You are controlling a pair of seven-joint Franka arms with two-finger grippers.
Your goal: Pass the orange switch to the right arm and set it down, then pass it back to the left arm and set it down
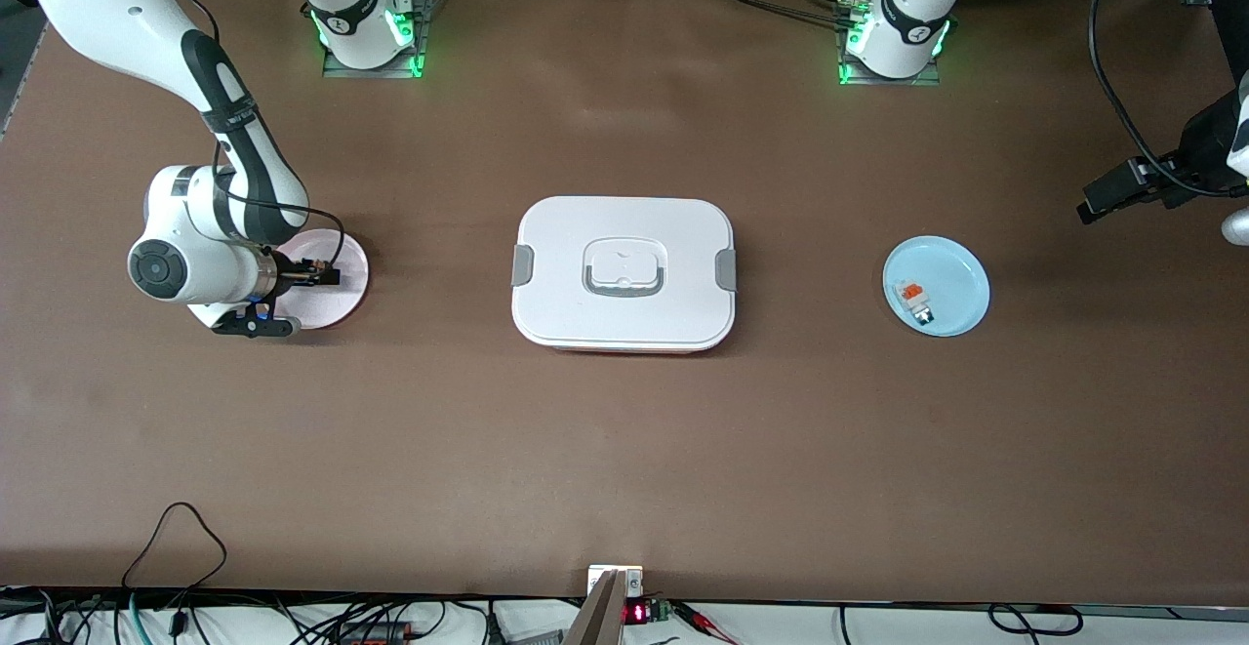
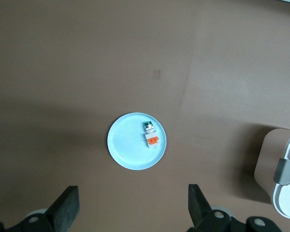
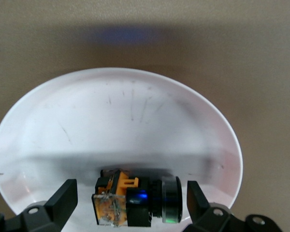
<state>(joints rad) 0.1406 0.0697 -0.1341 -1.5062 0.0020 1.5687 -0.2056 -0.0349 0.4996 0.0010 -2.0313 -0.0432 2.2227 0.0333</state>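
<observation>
Right wrist view shows the orange switch lying on a pink plate, between the right end effector's wide-apart fingers. The left end effector waits, fingers apart, high over a blue plate.

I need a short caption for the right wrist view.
Open right gripper low over the orange switch on the white plate.

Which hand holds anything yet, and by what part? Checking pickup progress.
Neither. The right hand straddles the orange switch, open; the left hand is open.
</observation>
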